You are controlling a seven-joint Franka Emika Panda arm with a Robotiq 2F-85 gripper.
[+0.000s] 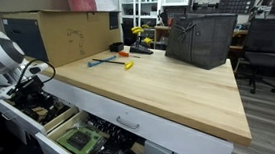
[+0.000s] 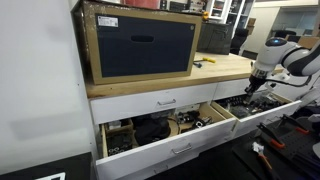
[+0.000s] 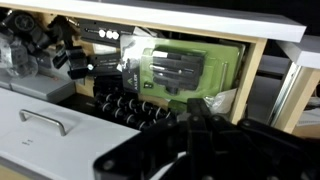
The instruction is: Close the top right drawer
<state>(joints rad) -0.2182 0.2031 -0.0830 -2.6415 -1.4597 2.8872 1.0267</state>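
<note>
The top right drawer [image 1: 167,138] has a long white front with a small silver bar handle, right under the wooden tabletop's front edge. I cannot tell how far it stands out. My gripper [image 1: 39,75] is off its left end, above the open drawers. It also shows at the right end of the cabinet in an exterior view [image 2: 257,86]. In the wrist view the black fingers [image 3: 190,118] are pressed together and hold nothing. A white drawer front with a silver bar handle [image 3: 45,122] lies at the lower left there.
Below the tabletop [image 1: 157,84] an open drawer holds green-packaged items [image 1: 77,140] [image 3: 185,68], and a narrower white drawer holds dark clutter [image 1: 37,106]. A cardboard box [image 1: 71,31], small tools [image 1: 119,61] and a grey bin [image 1: 199,37] stand on top. A wide cluttered drawer is open [image 2: 165,128].
</note>
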